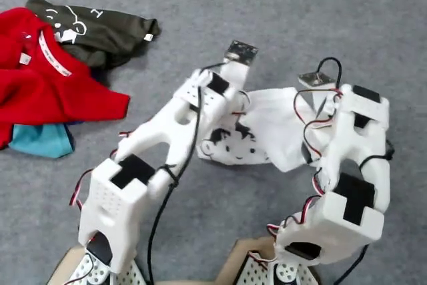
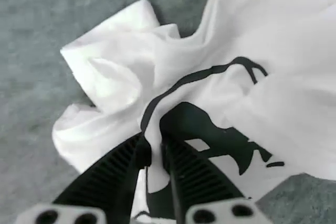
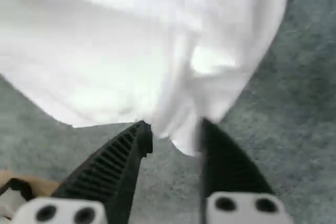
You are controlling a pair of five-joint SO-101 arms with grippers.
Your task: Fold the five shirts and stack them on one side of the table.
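**White jersey shirt with a black cartoon-face print**: soft and crumpled, lying mid-table on the grey felt table cover between both arms.
**Left gripper**: ribbed black jaws pinched onto a fold at the print.
**Right gripper**: jaws parted, with a plain hem corner between them.
**Heap well apart, on the left arm's side:**
- red fleecy shirt, its white neck-tape lettering too small to read
- dark olive shirt with a white bear drawing
- teal shirt, lying under the red one

Bare grey table lies open along the far edge and down the right side. At far left a heap of red shirt, dark shirt and teal shirt blocks the way; the white shirt, left arm and right arm crowd the middle.
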